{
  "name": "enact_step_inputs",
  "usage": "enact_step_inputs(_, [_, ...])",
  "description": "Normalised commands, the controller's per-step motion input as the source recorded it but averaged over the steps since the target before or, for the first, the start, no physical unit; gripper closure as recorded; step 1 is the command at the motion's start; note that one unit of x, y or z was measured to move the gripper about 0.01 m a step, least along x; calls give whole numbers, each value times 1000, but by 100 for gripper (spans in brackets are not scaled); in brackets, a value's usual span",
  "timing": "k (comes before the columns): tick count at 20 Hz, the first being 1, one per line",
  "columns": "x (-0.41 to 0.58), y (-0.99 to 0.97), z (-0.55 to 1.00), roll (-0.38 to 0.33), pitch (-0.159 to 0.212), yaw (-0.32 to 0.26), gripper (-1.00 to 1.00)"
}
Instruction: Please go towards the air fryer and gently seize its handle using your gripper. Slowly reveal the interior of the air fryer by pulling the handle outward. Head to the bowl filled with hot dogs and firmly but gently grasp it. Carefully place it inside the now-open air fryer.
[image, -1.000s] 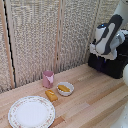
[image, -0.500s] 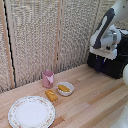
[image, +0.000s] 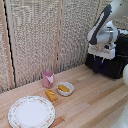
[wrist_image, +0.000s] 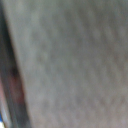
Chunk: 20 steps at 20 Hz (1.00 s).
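My gripper (image: 102, 58) hangs at the front face of the air fryer (image: 114, 59), which sits on the wooden table (image: 95, 100) at about three o'clock in the exterior view. The dark fingers point down against the black body, and I cannot tell whether they are spread or closed, nor whether they touch the handle, which I cannot pick out against the black.

The table is pale planked wood, running from the lower corner at seven o'clock up toward the fryer. Behind it stands a wall of woven, cream-coloured screen panels (image: 50, 40) with upright wooden strips between them.

The bowl (image: 65, 88) rests on the table near the picture's centre, toward six o'clock, well apart from the fryer, with one of the hot dogs (image: 63, 88) lying in it. Another yellow-orange piece (image: 50, 94) lies on the wood just beside the bowl at its eight o'clock. A pink cup (image: 48, 78) stands upright near the bowl at its ten o'clock. A floral-rimmed plate (image: 31, 111) lies flat at seven o'clock.

My wrist view is a grey blur, perhaps a close surface.
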Motion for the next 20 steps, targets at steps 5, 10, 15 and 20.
enact_step_inputs(5, [-363, 954, -82, 1, -90, -2, 100])
enact_step_inputs(10, [-187, 920, -53, 8, -102, -46, 100])
enact_step_inputs(15, [1, 879, -106, 0, -55, -113, 100])
enact_step_inputs(20, [78, 849, -170, -14, 0, -142, 100])
